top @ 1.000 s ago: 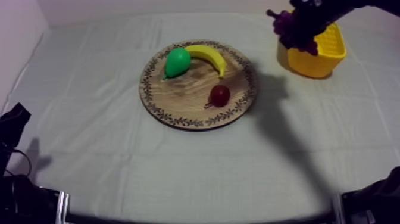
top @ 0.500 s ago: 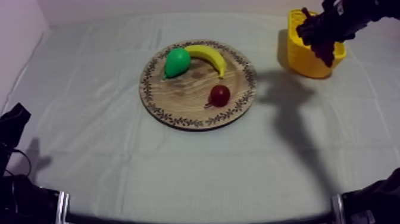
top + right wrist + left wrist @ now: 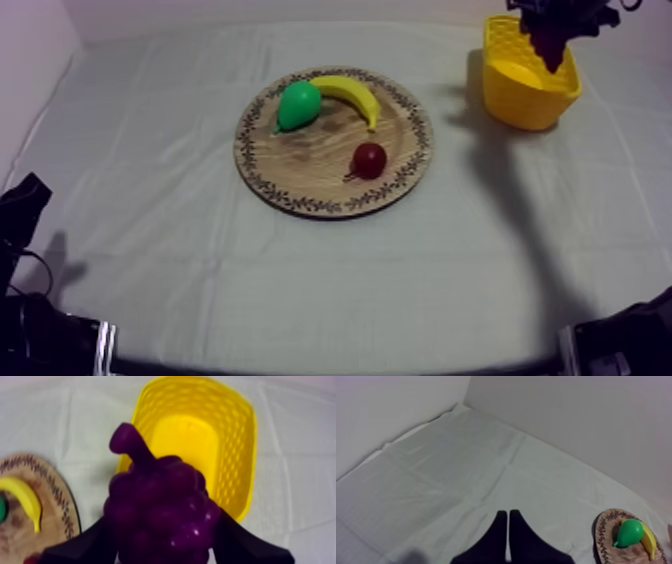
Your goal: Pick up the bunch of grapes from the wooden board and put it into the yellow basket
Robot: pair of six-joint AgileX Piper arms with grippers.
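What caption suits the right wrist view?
Right gripper holds the bunch of grapes over the yellow basket.

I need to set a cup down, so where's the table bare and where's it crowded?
Bare cloth runs wide on the near side of the wooden board, and left of it. A narrower strip lies between board and yellow basket. Crowded: the board's far half with pear and banana, and over the basket, where the right gripper holds the grapes.
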